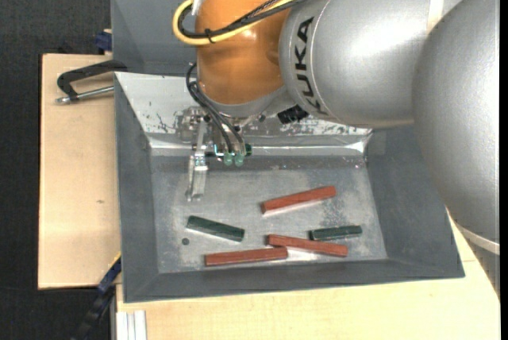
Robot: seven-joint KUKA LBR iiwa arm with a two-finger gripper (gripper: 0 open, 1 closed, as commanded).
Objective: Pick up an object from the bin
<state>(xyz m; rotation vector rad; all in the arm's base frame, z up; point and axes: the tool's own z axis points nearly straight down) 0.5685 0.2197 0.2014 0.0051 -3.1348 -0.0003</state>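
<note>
My gripper (195, 186) hangs low over the left back part of the bin floor, under the orange wrist cover, with nothing seen in it. The thing nearest to it is a dark green bar (215, 229), lying flat a little in front of it and apart from it. A red-brown bar (245, 256) lies along the front wall below the green one. Another red-brown bar (298, 200) lies slanted in the middle of the floor, to the gripper's right.
A third red-brown bar (308, 245) and a short dark green bar (336, 233) lie at the front right. The arm covers the bin's back right. Bare floor lies around the gripper at the left.
</note>
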